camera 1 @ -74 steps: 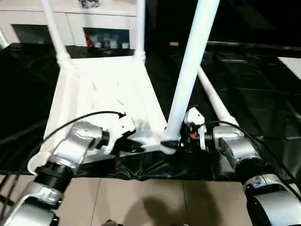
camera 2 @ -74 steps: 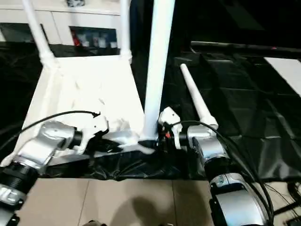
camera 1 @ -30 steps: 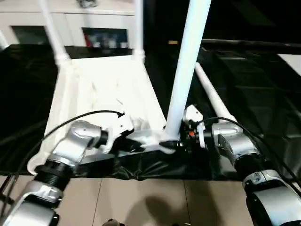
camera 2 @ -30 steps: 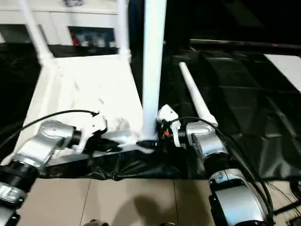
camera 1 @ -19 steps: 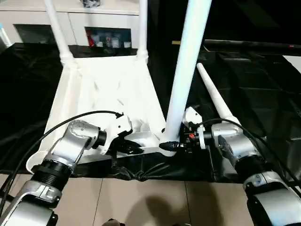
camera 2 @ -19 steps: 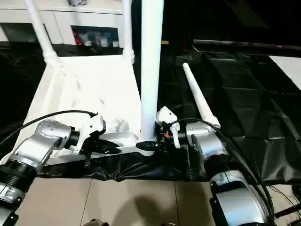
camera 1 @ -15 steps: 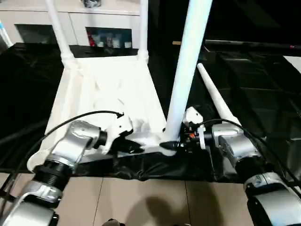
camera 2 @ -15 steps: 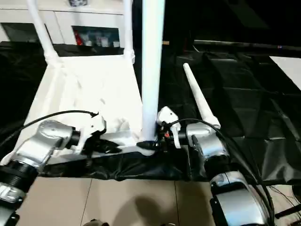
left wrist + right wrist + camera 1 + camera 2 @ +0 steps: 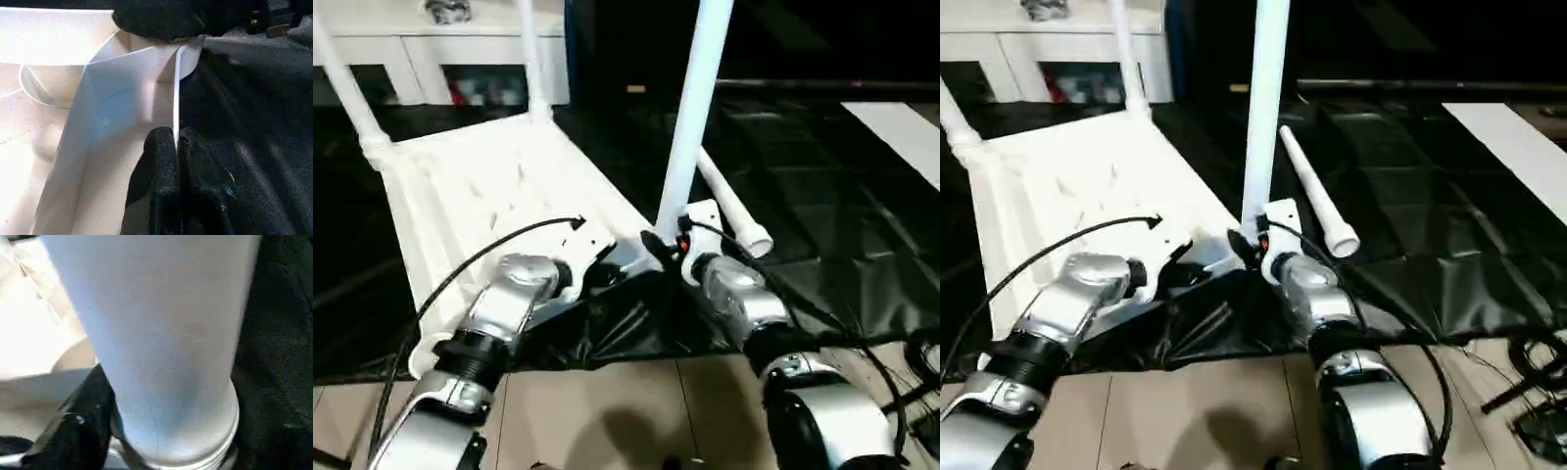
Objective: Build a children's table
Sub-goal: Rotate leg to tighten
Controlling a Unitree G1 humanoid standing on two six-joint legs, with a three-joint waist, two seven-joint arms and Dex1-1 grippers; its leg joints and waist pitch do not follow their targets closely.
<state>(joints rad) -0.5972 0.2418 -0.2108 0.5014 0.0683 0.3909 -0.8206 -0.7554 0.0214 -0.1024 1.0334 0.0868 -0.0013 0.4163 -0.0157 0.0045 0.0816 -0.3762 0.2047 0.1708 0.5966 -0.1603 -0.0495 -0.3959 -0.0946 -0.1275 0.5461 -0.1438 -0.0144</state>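
Two black fingers (image 9: 161,161) of the left gripper (image 9: 175,147) pinch the tabletop's (image 9: 480,186) thin plastic rim; the right gripper (image 9: 658,250) clasps a smooth round leg (image 9: 690,117).

The upside-down table top (image 9: 489,196) lies on the sheet (image 9: 822,225); an upright leg (image 9: 695,108) stands at its near right corner, a loose leg (image 9: 729,208) lies right of it.

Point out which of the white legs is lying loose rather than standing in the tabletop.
The leg lying flat on the black sheet, right of the upturned tabletop; the others stand upright.
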